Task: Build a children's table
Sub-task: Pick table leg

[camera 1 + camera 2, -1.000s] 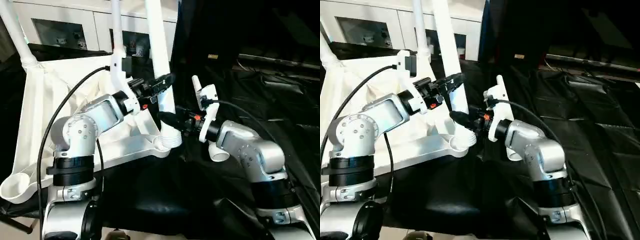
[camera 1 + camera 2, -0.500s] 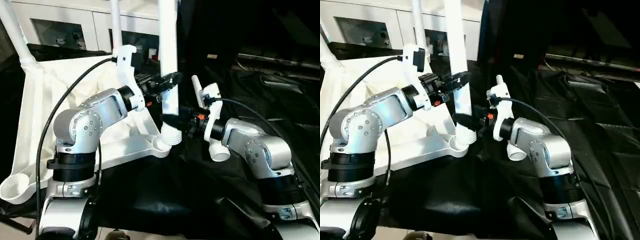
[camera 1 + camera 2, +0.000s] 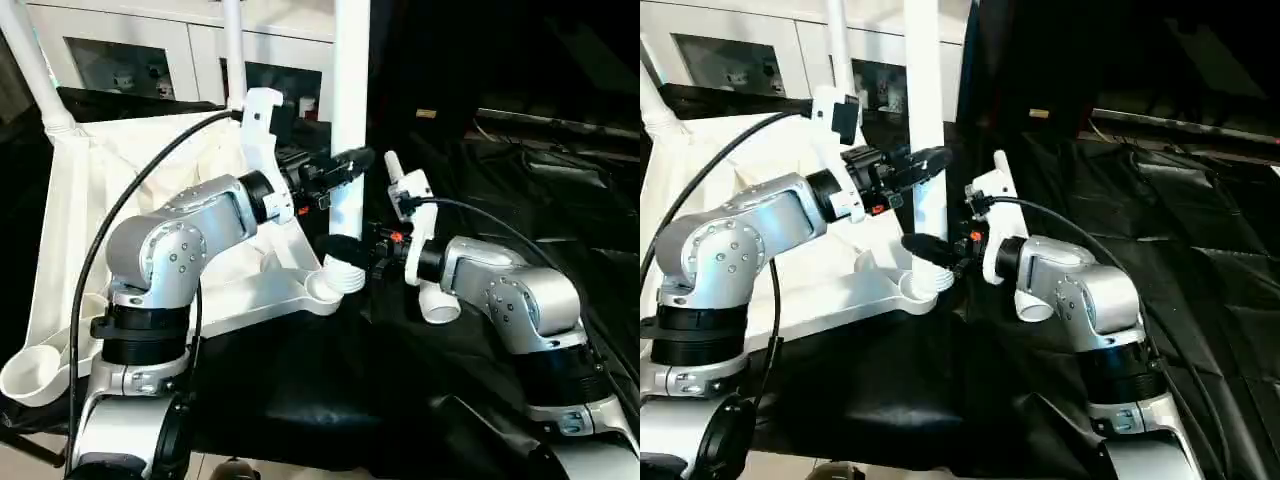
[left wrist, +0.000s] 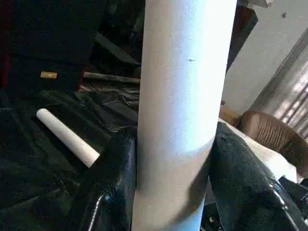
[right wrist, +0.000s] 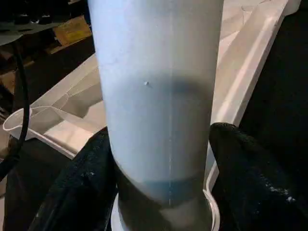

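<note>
Pincer fingers of the left pincer are clamping the upright leg while the right pincer is straddling its base, seating it into the tabletop's near-right corner socket, which next calls for pressing straight down.

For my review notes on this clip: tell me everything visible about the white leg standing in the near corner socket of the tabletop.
The leg is a smooth white plastic-looking tube, standing about upright, its top past the frame edge. Its ribbed lower end sits at the round corner socket of the upturned white tabletop; whether it is fully seated cannot be told. The left gripper straddles it higher up, the right gripper just above the ribs, black fingers on both sides.
</note>
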Available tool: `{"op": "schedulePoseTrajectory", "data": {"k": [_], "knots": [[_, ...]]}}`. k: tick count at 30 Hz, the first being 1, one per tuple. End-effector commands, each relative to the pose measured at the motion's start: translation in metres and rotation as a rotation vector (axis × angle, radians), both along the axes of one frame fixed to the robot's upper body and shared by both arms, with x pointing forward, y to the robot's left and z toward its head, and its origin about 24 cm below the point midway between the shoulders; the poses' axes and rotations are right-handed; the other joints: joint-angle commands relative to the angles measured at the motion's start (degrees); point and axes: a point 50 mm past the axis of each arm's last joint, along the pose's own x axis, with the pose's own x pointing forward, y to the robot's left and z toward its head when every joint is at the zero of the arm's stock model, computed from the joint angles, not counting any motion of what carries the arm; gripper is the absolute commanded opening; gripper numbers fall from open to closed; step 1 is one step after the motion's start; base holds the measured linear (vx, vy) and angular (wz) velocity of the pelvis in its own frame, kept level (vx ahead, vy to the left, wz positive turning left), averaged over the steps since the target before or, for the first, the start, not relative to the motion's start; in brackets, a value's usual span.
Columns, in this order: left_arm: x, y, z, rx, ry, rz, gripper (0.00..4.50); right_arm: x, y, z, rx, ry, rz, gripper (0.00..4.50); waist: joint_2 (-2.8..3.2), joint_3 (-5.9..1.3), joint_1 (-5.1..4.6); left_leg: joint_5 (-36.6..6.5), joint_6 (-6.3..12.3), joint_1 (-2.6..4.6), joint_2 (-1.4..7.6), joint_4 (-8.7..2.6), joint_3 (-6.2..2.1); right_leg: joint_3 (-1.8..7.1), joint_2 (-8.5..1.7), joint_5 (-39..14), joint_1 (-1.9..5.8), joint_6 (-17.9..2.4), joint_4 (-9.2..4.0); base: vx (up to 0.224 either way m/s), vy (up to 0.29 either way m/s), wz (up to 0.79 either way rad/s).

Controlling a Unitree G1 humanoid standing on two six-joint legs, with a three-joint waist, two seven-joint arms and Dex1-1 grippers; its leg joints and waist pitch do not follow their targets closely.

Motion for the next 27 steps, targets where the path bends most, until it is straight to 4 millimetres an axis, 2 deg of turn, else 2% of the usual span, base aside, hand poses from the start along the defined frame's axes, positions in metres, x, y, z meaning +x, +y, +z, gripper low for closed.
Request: {"op": "schedulePoseTrajectory", "data": {"k": [1, 16, 27], "knots": [[-0.0021, -0.0042, 0.0064, 0.006, -0.03, -0.03, 1.9, 0.0026, -0.0025, 0.0017, -0.033, 0.0, -0.003, 3.04, 0.07, -4.09, 0.15, -8.9, -2.42, 0.76, 1.27, -3.43, -0.11, 1.98, -3.09, -8.0, 3.23, -7.7, -3.6, 0.0, 0.0, 0.0], [-0.0046, -0.0033, 0.0044, 0.025, -0.024, -0.062, 1.9, 0.0019, 0.0003, -0.0001, -0.031, 0.008, 0.011, 3.04, 0.51, -4.22, 0.22, -8.6, -2.69, 0.77, 1.23, -3.36, -0.2, 1.93, -3.02, -5.7, 3.33, -8.5, -3.32, 0.0, 0.0, 0.0], [-0.005, -0.0039, 0.0039, 0.035, -0.025, -0.08, 1.9, 0.0001, -0.0015, -0.0024, -0.033, 0.017, 0.018, 3.04, 0.66, -4.19, 0.25, -9.8, -3.1, 0.89, 1.27, -3.39, -0.25, 1.92, -3.03, -6.5, 3.27, -8.7, -3.36, 0.0, 0.0, 0.0]]}}
